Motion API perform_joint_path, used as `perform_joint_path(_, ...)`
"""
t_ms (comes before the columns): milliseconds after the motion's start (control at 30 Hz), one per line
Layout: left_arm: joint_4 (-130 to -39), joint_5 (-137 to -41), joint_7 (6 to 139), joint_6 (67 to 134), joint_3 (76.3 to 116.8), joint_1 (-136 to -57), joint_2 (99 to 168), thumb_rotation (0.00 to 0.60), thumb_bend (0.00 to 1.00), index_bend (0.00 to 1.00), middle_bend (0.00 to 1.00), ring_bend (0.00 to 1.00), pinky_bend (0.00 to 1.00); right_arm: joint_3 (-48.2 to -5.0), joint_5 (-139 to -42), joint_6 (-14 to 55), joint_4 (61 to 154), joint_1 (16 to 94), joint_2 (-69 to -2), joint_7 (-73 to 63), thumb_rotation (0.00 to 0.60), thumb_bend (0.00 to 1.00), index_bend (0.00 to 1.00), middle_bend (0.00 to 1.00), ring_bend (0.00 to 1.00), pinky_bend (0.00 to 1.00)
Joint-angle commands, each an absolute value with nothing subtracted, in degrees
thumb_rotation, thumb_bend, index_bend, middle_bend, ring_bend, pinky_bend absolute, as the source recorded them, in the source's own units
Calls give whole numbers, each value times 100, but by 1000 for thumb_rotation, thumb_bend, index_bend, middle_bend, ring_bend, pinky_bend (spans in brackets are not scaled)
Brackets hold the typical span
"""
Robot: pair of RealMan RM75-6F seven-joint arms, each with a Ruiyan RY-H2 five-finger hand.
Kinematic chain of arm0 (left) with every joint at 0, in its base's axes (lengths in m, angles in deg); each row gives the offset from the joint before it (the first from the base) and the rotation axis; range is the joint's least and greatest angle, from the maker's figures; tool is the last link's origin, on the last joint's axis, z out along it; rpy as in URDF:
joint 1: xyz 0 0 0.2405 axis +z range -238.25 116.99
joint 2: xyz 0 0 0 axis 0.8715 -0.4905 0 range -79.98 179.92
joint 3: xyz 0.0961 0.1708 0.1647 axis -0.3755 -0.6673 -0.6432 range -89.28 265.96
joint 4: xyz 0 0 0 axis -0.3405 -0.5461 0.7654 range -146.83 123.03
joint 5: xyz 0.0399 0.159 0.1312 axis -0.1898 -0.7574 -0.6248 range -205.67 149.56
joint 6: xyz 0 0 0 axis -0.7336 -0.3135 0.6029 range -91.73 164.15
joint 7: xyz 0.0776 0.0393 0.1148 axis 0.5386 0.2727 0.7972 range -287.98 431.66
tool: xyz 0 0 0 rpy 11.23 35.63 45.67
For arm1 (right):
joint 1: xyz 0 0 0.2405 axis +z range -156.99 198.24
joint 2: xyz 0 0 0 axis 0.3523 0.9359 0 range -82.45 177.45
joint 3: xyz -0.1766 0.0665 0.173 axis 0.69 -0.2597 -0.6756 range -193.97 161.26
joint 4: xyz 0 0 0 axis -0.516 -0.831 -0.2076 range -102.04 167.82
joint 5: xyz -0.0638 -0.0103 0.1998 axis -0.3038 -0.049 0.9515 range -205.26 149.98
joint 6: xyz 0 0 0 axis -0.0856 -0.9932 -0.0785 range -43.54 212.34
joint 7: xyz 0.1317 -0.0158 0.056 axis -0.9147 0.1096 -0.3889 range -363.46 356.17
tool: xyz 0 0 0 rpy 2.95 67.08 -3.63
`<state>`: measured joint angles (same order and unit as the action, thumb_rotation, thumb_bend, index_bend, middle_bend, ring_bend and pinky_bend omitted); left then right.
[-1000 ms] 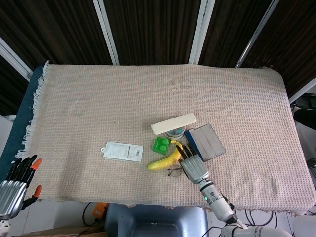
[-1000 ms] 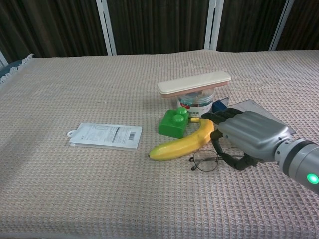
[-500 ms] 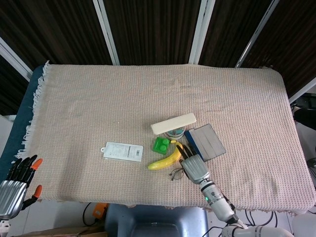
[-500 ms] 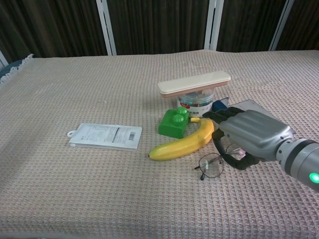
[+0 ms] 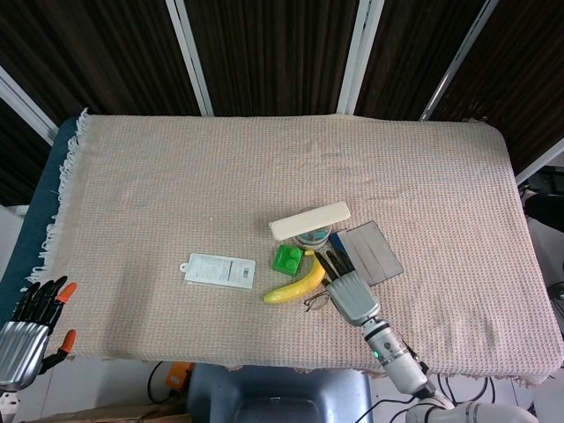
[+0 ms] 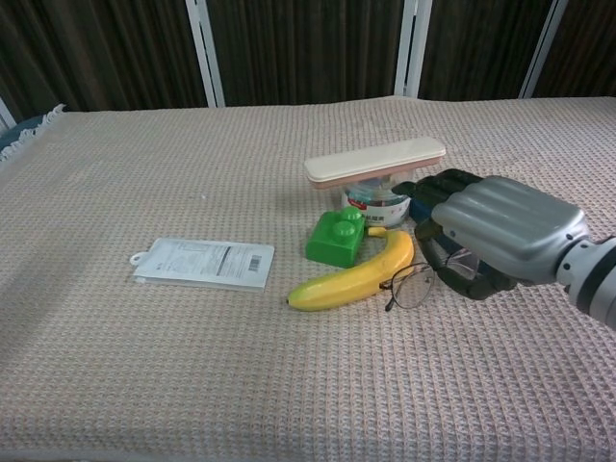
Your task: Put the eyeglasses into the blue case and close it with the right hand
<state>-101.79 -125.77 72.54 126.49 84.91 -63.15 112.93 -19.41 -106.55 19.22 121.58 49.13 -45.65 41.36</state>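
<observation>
- The table is wearing a beige waffle cloth and taking up nearly the whole head view.
- The blue case is lying open at about 4 o'clock from the table's middle, and nothing is sitting in it; in the chest view the right hand is blocking almost all of it.
- The right hand is curling its fingers around the eyeglasses, gripping them by the frame just beside the case, at 6 o'clock from the small tub.
- The left hand is hanging off the table's near-left corner, showing only in the head view, fingers spread and holding nothing.
- The cream box is resting across the tub; can't see what's in either.
- The banana is lying right beside the glasses; the chest view shows one lens next to its curved right side.
</observation>
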Motion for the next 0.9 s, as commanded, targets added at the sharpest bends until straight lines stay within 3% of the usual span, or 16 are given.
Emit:
perform_joint_path(33,-10183,-12555,7272,12639,8501,-6316,11300,600,424,0,0,0,18,-1863,-11013,1708,12282,4919,-4300,4008,600,582,737,136,0,10)
perform_joint_path(367,-10233,-12475,7422,12596,8526,-6312,11342,600,425,0,0,0,19,-1937,-11480,1514,12191,4990,-3638,3820,600,582,737,145,0,39)
perform_joint_path(700,-10270,-12419,7499,12495,8536,-6344,11364,600,425,0,0,0,18,-2119,-11277,1882,10155,5196,-3823,3486,600,584,755,156,0,53)
perform_joint_path(900,-10292,-12321,7549,12406,8570,-6376,11376,600,425,0,0,0,18,-1979,-11544,1952,9501,5337,-3903,3259,600,584,755,155,0,54)
